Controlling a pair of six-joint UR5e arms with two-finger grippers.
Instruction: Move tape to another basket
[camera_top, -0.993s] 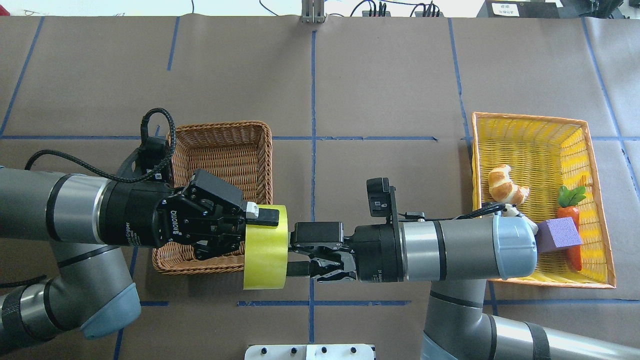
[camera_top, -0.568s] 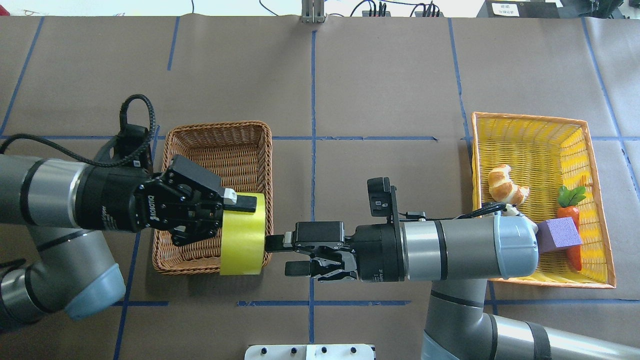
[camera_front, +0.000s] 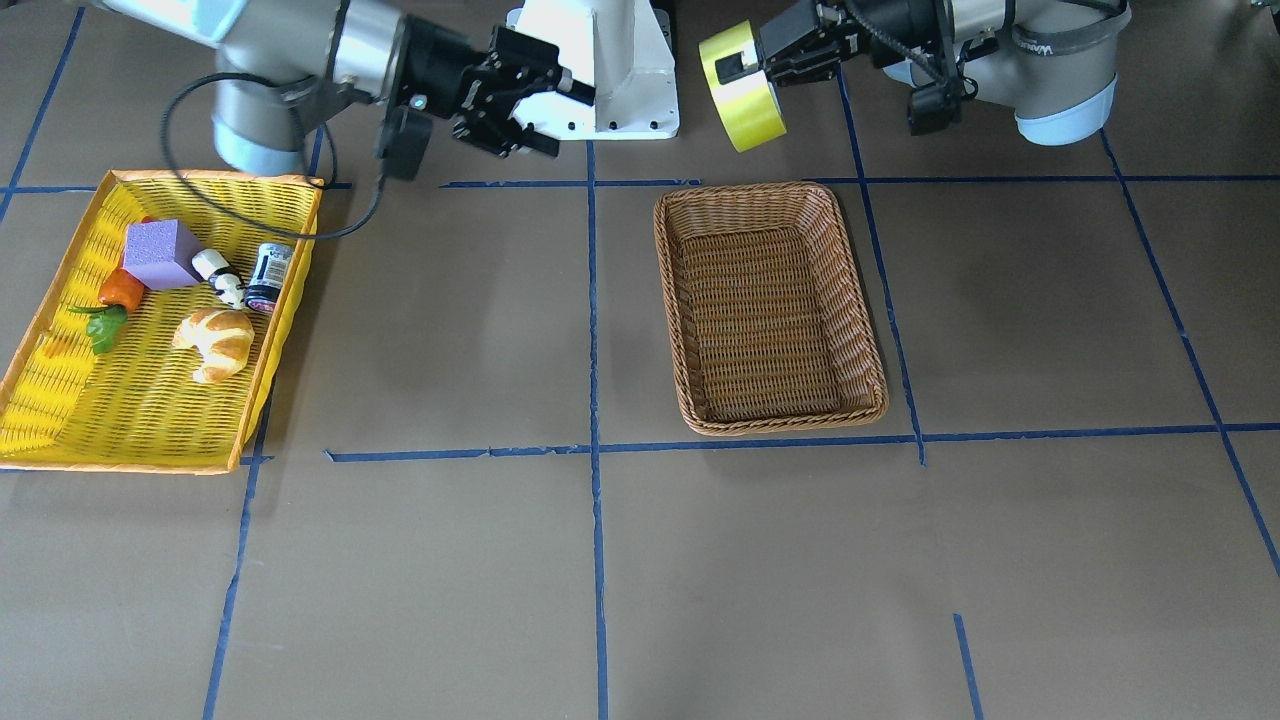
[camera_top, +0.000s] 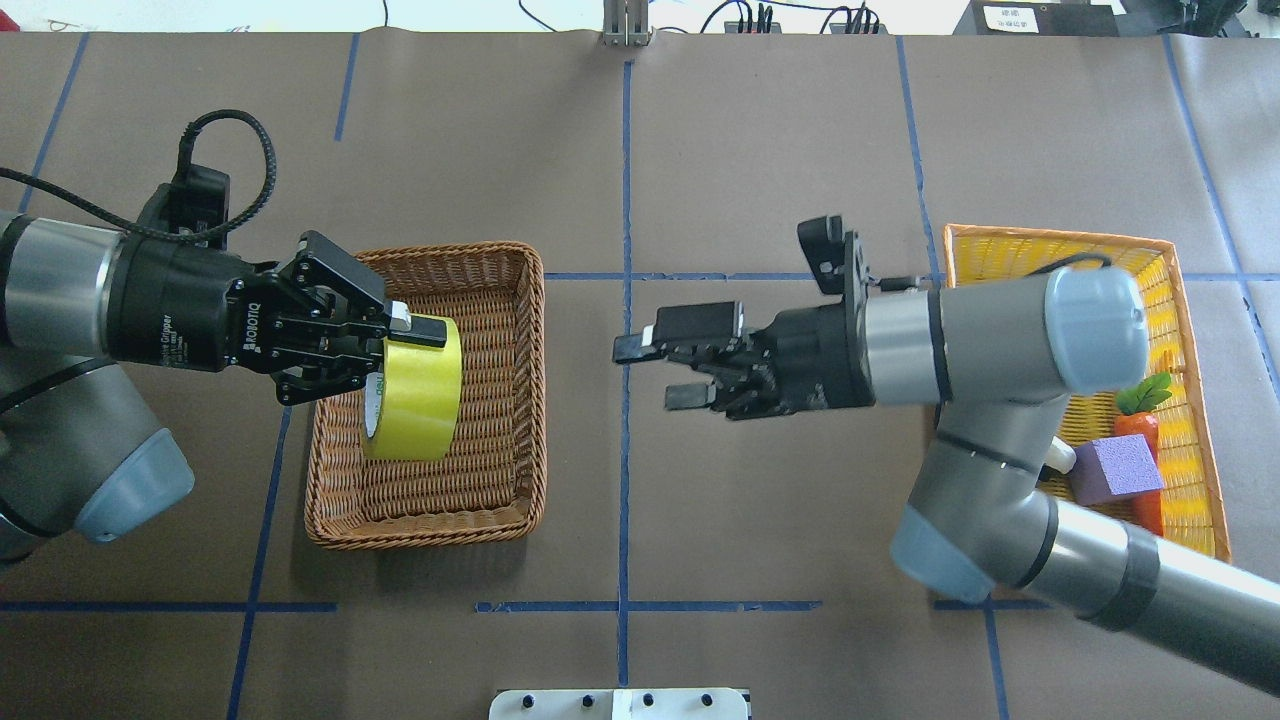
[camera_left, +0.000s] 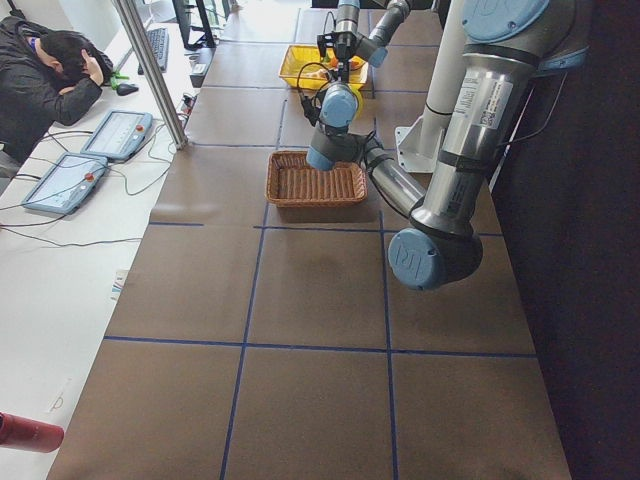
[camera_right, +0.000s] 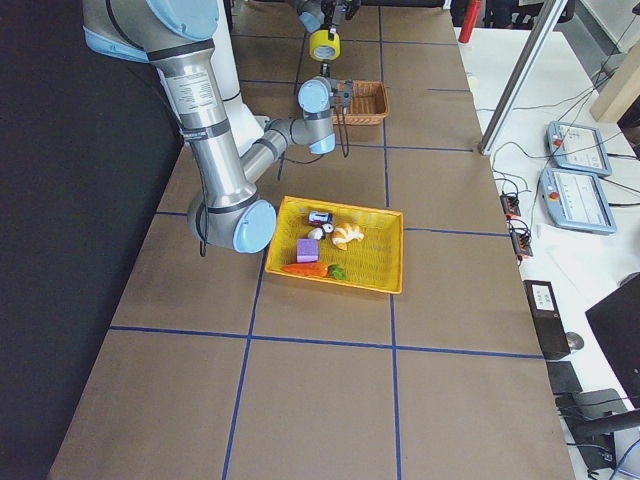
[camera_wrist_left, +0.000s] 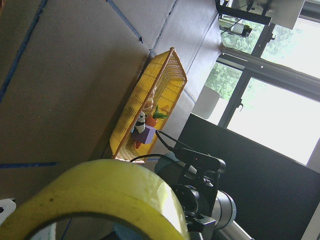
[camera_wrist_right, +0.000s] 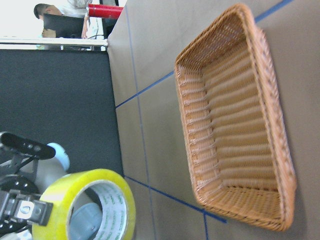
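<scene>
The brown paper-covered tabletop (camera_top: 760, 150) is crossed by blue tape lines. The woven brown basket (camera_top: 440, 528) lies on it on the robot's left half, with nothing resting on its floor. A larger yellow basket (camera_top: 1050, 236) sits well apart from the brown basket, far off on its right side.

The left pincer (camera_top: 400, 356) reaches in from the brown basket's left side. It is clamped on the wall of the tape (camera_top: 420, 400), with one finger across the outside of the roll and the other inside the core. The yellow-green roll stands on edge in the air and does not touch the wicker. From overhead it overlaps the brown basket's left half. From across the table it shows raised beyond the basket's end nearest the robot.

The right pincer (camera_top: 656, 372) hangs in the air to the right of the brown basket, between it and the yellow one. Its fingers are spread wide with nothing between them, pointing toward the brown basket.

Far from the brown basket, inside the yellow one, lie a purple block (camera_front: 160, 255), a croissant (camera_front: 215, 340), a carrot (camera_front: 118, 292) and a small dark bottle (camera_front: 268, 278).
</scene>
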